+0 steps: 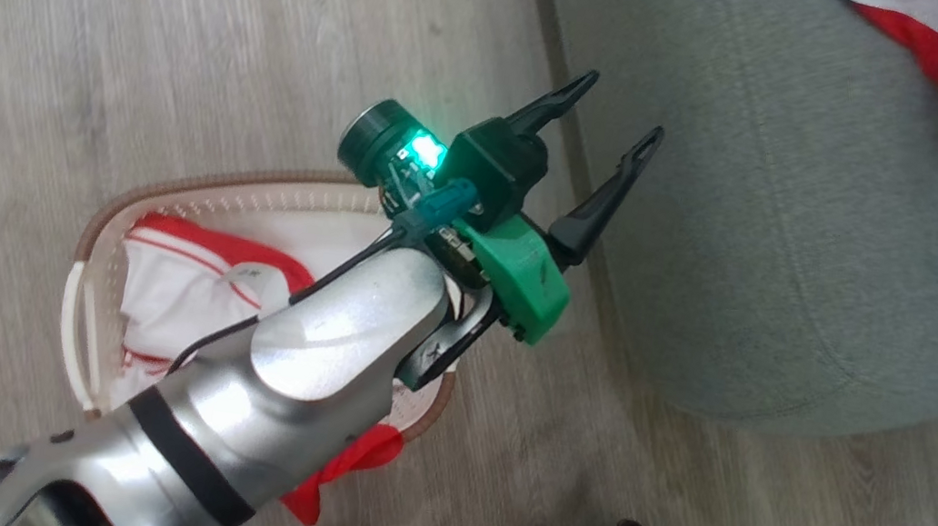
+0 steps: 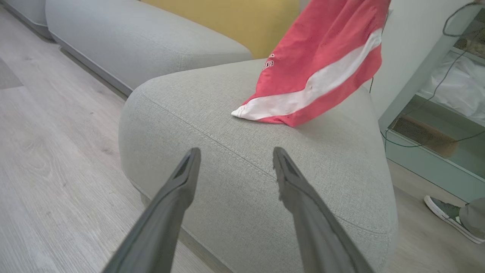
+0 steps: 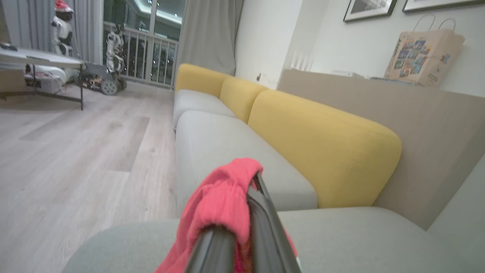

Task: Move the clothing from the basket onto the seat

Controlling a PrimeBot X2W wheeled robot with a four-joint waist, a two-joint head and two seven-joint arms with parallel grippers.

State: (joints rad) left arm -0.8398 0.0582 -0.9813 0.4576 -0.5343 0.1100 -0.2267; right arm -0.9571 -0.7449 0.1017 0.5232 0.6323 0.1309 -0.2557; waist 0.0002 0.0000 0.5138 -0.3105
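Over seat [image 2: 212, 113], found right gripper [image 3: 255, 185] clamped on clothing [image 3: 223, 201], hem apparently touching it; noted left gripper [image 1: 624, 104] spread, empty; more clothing in basket [image 1: 241, 187].

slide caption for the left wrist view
Open left gripper points at the grey seat, where red-and-white clothing hangs with its lower edge touching it.

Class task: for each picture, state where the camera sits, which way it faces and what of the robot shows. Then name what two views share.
Head view: on the head, facing down at floor, basket and seat; left gripper and forearm show.
Left wrist view: on that wrist, facing the seat and red garment; its open fingers show.
Right wrist view: on that wrist, facing along the sofa; right gripper, shut on the red garment, shows.
Shared by wrist views: red garment.
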